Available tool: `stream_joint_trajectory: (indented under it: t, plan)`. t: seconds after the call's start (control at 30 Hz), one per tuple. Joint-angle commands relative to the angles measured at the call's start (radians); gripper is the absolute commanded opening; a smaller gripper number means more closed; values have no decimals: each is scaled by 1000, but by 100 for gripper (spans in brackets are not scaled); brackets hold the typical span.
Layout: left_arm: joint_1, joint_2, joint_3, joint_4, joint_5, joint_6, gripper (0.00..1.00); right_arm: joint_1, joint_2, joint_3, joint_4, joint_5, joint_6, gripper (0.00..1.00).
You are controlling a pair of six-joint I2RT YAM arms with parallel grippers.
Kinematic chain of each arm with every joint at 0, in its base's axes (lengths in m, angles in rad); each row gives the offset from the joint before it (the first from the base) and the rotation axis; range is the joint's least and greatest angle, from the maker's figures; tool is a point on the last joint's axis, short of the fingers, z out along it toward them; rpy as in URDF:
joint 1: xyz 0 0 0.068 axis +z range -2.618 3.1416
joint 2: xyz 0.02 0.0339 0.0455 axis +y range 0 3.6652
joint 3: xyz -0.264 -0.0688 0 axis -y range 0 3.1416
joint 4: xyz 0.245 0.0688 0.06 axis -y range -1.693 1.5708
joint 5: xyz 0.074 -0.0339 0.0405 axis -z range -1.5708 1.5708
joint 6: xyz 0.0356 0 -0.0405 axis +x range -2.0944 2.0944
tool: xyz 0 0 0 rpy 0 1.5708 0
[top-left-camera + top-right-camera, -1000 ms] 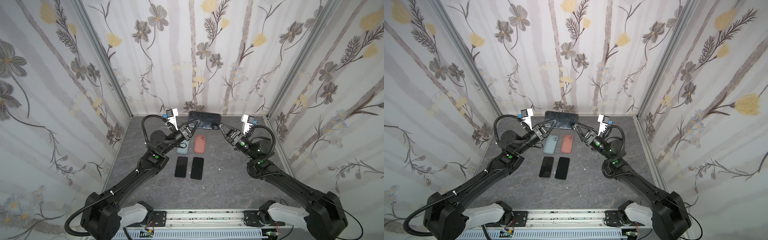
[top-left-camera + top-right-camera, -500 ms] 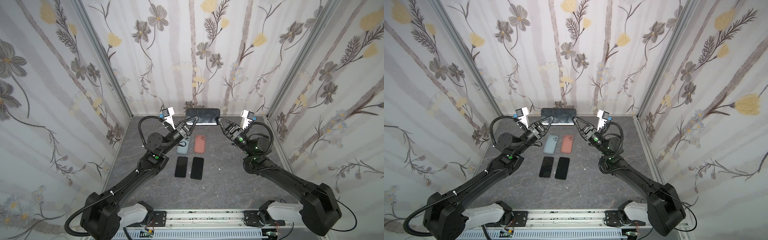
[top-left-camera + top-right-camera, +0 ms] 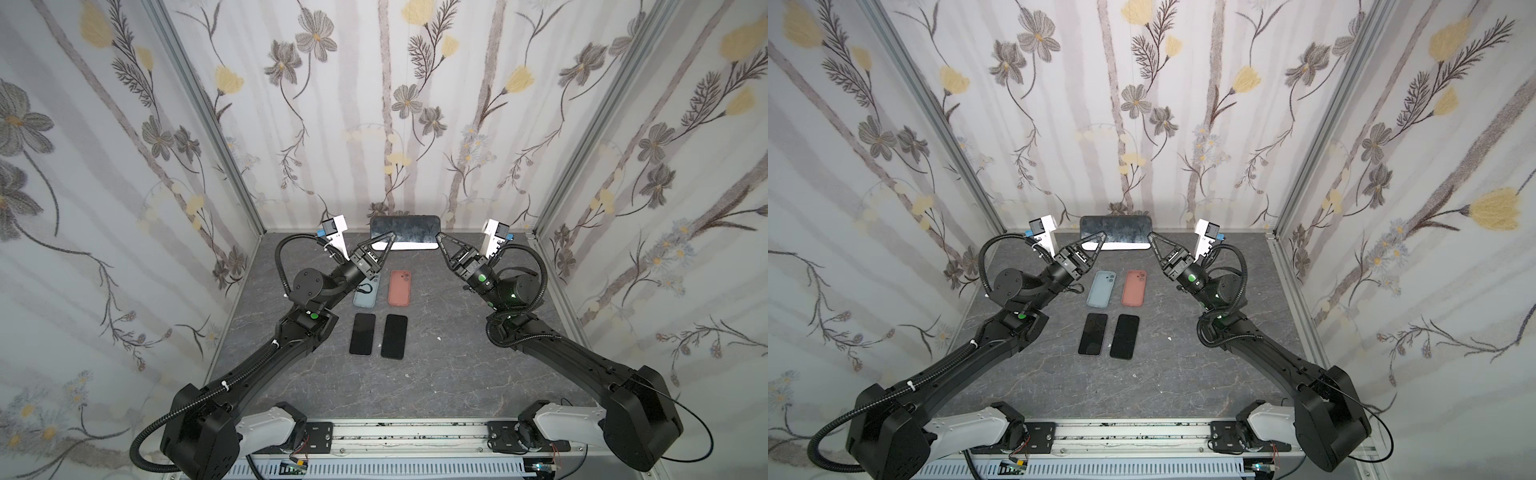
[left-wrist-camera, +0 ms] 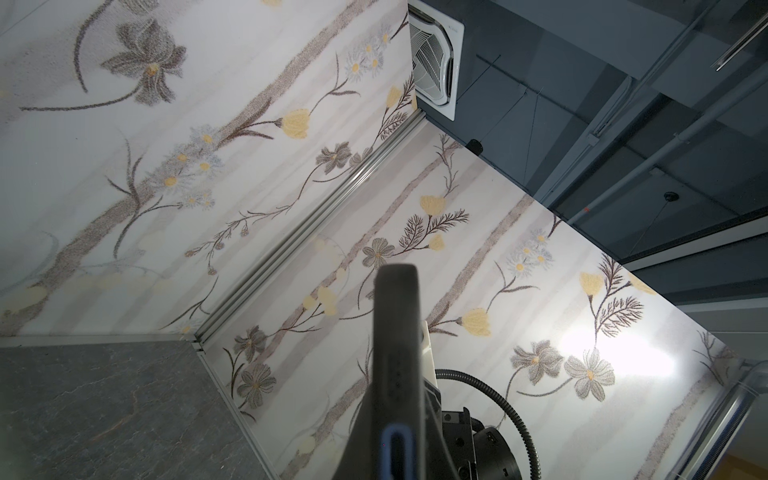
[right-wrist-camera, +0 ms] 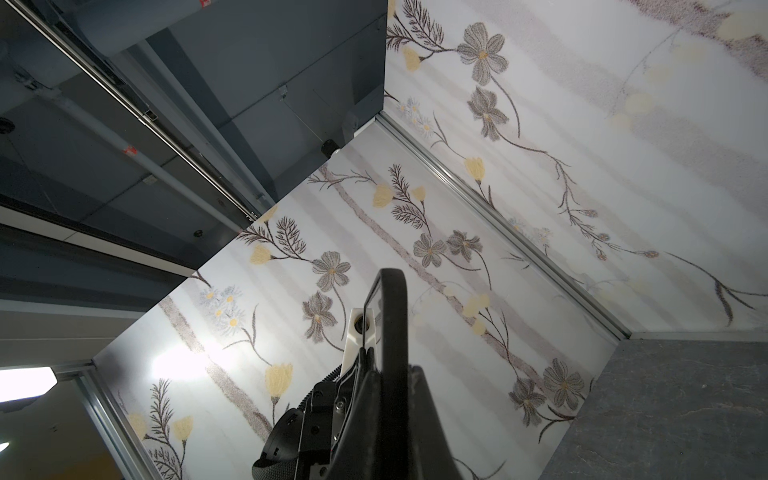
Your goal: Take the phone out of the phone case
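Cased phone [image 3: 405, 232] held aloft near the back wall, long axis level and running side to side | left gripper [image 3: 388, 241] clenched on its left end | right gripper [image 3: 439, 241] clenched on its right end | arms equally near; separating phone from case likely turns on this end-to-end hold

Top views: high over the rail [image 3: 407, 432] at 6 o'clock, facing down toward 12, well back, sharing the whole table [image 3: 436, 382] [image 3: 1163, 386] and both arms [image 3: 270, 361] [image 3: 582, 357]. Wrist views: close behind the phone [image 4: 395, 353] [image 5: 392, 332], sighting along its edge from opposite ends, tilted up at walls [image 4: 540, 332] and ceiling [image 4: 623, 104], sharing that phone.
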Motion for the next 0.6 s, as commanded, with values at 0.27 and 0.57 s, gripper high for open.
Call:
stream_joint_trajectory:
  t: [0.27,0.57]
  plan:
    - [-6,15,1,5,41,8,0,8,-23,11,3,-67,-4,2]
    - [-5,20,9,8,47,6,0,18,10,27,26,-107,17,31]
